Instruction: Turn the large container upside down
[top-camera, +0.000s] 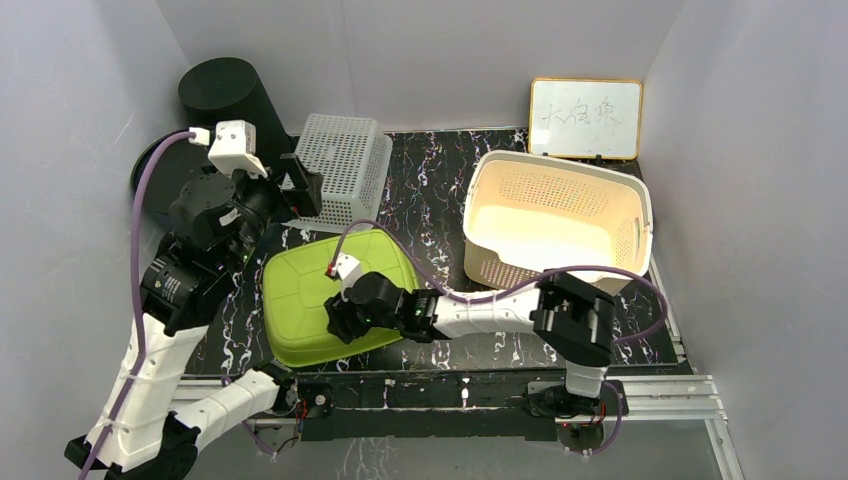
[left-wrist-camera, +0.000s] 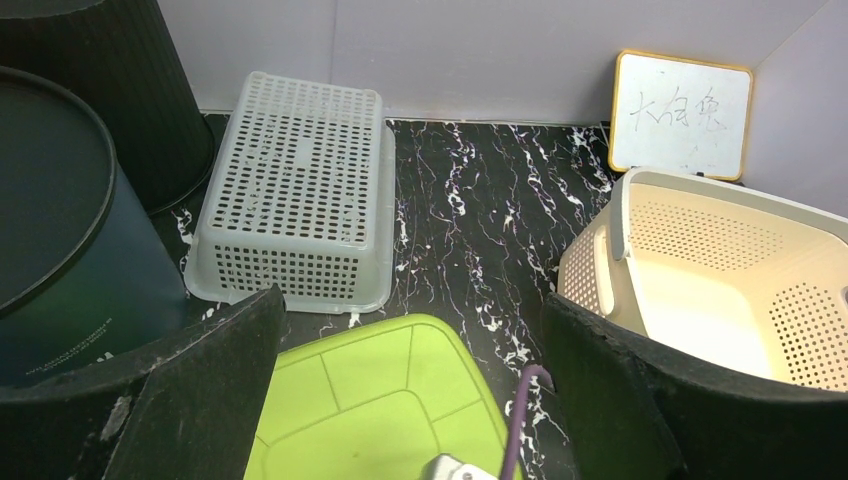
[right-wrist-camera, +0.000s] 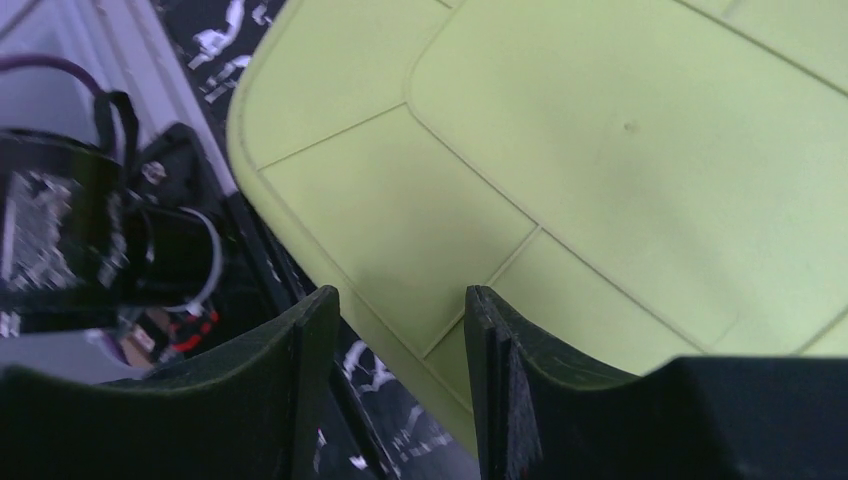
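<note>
Right gripper (right-wrist-camera: 400, 300): fingers slightly parted over the green container's (top-camera: 310, 290) near-left rim; contact not determinable.
Green container: lay bottom-up, front left of table (top-camera: 440, 200).
Left gripper (left-wrist-camera: 410, 300): spread wide, empty.
Cream basket (top-camera: 550, 190): upright, right.
White basket (top-camera: 345, 165): inverted, far.

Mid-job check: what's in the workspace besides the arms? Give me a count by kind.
Black bins: 2, the ribbed bin and the smooth bin
Perforated baskets: 2, the white basket and the cream basket
Green container: 1
Whiteboard: 1
Total: 6
</note>
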